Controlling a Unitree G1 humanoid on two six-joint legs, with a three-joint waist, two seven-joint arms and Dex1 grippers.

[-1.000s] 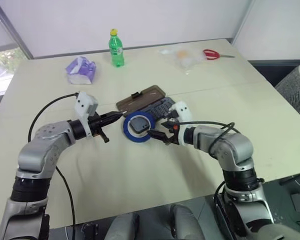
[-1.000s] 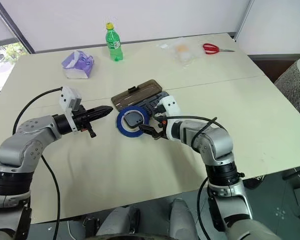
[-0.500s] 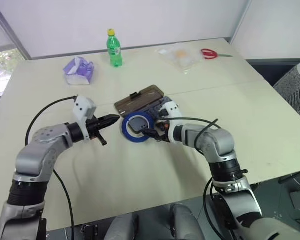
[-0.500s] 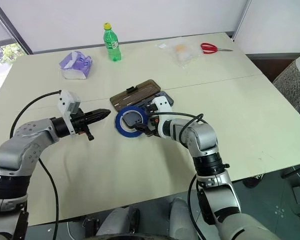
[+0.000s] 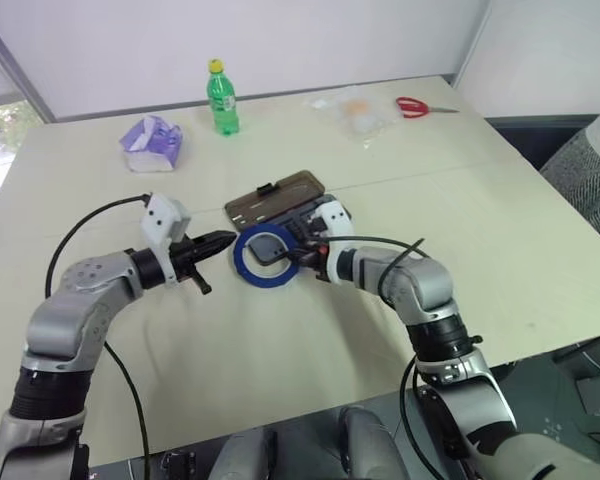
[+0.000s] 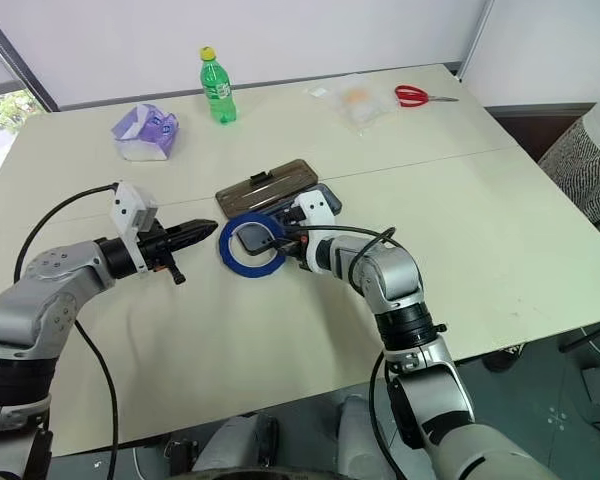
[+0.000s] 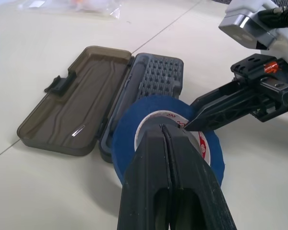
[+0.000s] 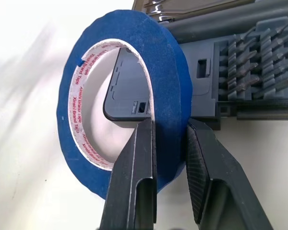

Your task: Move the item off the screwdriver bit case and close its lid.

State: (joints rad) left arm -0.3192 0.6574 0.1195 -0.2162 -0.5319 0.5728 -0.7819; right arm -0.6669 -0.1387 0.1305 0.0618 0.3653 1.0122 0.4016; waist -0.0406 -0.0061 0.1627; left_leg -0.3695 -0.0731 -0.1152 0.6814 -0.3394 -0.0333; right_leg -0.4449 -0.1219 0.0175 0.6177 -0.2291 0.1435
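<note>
Now my right gripper [image 8: 168,158] has closed down from wide open a second ago: one finger sits inside the hollow of the blue tape ring [image 8: 168,62] and the other outside, so the near wall of the ring is pinched between them. Compared with a second ago the right hand has also pushed in closer to the ring. I read that as the grasp being made, though nothing has been lifted yet.

From the head camera, the tape ring [image 5: 265,256] lies partly over the near end of the screwdriver bit case [image 5: 310,216], its far edge overlapping the grey tray and its near edge out over the table [image 5: 280,350]. The brown lid [image 5: 272,198] lies flat and open beside the tray on the far side, its latch tab pointing away.

My left gripper [image 5: 220,240] is fully shut and empty, its tip hovering just beside the ring on the left without touching it, as far as I can tell.

My judgement: the first step is under way. Next the ring needs carrying clear of the case and setting down on bare table, and only then can the lid be folded over. A thin-wall pinch could slip if I pull too sharply
</note>
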